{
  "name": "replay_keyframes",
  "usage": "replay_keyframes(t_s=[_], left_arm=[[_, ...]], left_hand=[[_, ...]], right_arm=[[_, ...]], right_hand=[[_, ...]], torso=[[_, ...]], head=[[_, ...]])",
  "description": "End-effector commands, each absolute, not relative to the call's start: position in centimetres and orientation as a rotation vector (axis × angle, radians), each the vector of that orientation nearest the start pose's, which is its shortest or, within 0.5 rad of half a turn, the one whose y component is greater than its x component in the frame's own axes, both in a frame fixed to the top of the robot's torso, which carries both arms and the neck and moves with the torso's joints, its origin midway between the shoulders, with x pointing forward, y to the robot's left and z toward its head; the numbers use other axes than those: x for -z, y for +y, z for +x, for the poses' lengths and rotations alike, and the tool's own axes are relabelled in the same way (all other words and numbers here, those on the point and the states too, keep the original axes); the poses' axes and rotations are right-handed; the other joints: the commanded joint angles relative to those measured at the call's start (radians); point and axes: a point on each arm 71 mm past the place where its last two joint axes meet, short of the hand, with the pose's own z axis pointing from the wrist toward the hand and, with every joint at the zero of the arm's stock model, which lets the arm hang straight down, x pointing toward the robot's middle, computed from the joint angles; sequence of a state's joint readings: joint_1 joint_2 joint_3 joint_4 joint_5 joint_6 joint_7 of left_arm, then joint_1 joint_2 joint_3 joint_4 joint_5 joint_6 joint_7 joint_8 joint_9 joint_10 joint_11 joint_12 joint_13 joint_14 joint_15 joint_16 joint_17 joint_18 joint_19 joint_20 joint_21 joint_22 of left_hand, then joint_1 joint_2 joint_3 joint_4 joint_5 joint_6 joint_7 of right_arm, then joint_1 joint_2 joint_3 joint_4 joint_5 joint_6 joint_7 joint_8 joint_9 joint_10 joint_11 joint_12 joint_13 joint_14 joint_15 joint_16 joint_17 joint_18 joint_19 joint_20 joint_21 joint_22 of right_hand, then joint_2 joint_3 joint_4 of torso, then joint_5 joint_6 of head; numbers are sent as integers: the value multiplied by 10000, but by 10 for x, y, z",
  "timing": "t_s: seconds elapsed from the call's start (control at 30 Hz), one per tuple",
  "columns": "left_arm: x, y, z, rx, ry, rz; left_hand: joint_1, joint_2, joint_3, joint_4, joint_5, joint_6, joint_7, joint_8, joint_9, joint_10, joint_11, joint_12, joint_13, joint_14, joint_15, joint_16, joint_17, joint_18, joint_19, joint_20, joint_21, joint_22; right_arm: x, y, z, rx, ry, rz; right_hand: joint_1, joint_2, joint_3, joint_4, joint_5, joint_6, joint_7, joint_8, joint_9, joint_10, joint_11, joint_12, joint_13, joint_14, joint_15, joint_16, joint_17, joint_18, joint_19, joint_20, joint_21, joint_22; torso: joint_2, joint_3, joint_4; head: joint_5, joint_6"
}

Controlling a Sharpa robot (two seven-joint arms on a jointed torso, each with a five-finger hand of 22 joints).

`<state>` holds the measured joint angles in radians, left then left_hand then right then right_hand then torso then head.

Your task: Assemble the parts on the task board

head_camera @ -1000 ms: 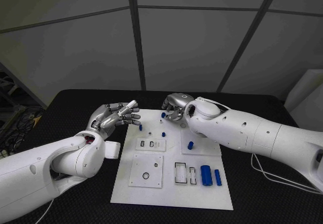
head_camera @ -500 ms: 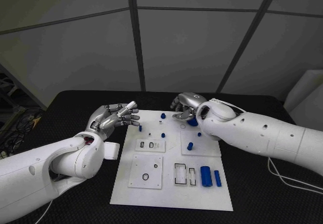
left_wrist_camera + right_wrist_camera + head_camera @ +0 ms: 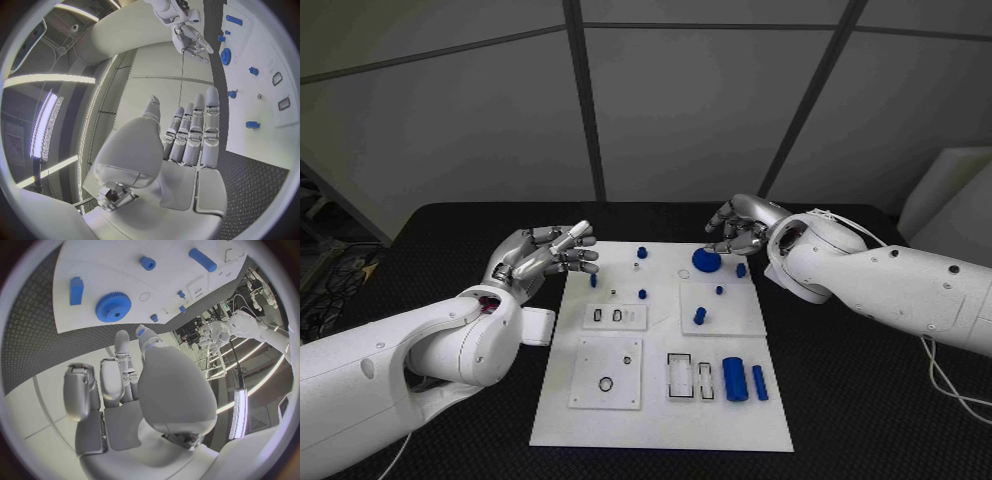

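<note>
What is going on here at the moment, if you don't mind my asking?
The robot is assembling small blue parts on the white task board. Right now neither hand holds anything. The right hand hovers at the board's far edge, just beyond a blue gear lying flat there. The left hand hangs open beside the board's far left corner. Two blue cylinders lie near the board's right side, untouched.

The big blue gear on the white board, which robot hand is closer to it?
Right. The right hand hovers just past the blue gear, at the task board's far edge. The left hand is off the board's opposite side, farther away.
</note>
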<state>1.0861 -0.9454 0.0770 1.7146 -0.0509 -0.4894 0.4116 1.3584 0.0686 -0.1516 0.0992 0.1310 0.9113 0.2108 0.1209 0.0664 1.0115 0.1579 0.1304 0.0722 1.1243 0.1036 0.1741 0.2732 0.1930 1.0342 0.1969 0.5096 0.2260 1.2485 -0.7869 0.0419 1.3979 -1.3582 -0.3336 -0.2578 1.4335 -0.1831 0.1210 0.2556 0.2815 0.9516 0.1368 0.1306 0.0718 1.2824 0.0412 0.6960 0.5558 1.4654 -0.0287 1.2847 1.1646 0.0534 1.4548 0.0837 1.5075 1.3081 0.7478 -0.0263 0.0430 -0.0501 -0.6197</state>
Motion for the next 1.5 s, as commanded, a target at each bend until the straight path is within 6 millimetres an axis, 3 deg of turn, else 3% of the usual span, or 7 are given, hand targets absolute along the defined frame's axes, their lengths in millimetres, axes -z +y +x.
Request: replay_keyframes(t_s=[0.03, 0.17, 0.4, 0.57, 1.5], left_arm=[[170, 212, 452, 15147, 13244, -11355], [170, 212, 453, 15148, 13254, -11361], [170, 212, 453, 15144, 13257, -11367], [171, 211, 453, 15169, 13272, -11366], [171, 213, 454, 15126, 13262, -11382]], left_hand=[[107, 28, -11, -67, -17, 36, 24, -55, -3, 42, 26, -31, -10, -21, -9, -43, 17, -108, -13, 19, -62, -18], [107, 28, -11, -67, -17, 36, 24, -55, -3, 42, 26, -31, -10, -21, -9, -43, 17, -108, -13, 19, -62, -18], [107, 28, -11, -67, -17, 36, 24, -55, -3, 42, 26, -31, -10, -21, -9, -43, 17, -108, -13, 19, -62, -18], [107, 28, -11, -67, -17, 36, 24, -55, -3, 42, 26, -31, -10, -21, -9, -43, 17, -108, -13, 19, -62, -18], [141, 50, 3, -107, -14, 59, 12, -60, 0, 69, 17, -33, -6, -10, -13, -70, 41, -106, -25, 20, -85, -35]], right_arm=[[148, -225, 531, -5016, 17174, 1650], [150, -227, 533, -4761, 17434, 1584], [154, -224, 537, -4611, 17722, 1409], [156, -218, 540, -4627, 17810, 1224], [161, -213, 548, -4023, 17992, 512]], right_hand=[[158, 76, -247, 142, 83, -186, 18, 30, -11, 55, 70, 1829, 2125, 577, 43, 729, 928, -230, 176, 31, 94, 1310], [255, 101, -483, 278, 73, -334, 95, 94, -8, 216, 125, 3290, 3890, 630, 102, 1239, 1602, -263, 289, 100, 161, 1471], [287, 167, -623, 305, 61, -512, 141, 111, -19, 497, 192, 4250, 5038, 698, 159, 1626, 2144, -291, 380, 153, 214, 1601], [301, 193, -646, 302, 61, -542, 153, 122, -19, 567, 206, 4465, 5302, 711, 172, 1704, 2254, -299, 405, 168, 228, 1637], [539, 373, -567, 182, 242, -459, 157, 249, 0, 702, 213, 4994, 5969, 717, 190, 1820, 2419, -310, 439, 194, 250, 1696]], torso=[[7, 9, 5], [13, -1, 10], [11, -17, 1], [9, -18, 13], [10, -10, -8]], head=[[-51, -3], [-68, -14], [-90, -51], [-147, -36], [-165, -141]])
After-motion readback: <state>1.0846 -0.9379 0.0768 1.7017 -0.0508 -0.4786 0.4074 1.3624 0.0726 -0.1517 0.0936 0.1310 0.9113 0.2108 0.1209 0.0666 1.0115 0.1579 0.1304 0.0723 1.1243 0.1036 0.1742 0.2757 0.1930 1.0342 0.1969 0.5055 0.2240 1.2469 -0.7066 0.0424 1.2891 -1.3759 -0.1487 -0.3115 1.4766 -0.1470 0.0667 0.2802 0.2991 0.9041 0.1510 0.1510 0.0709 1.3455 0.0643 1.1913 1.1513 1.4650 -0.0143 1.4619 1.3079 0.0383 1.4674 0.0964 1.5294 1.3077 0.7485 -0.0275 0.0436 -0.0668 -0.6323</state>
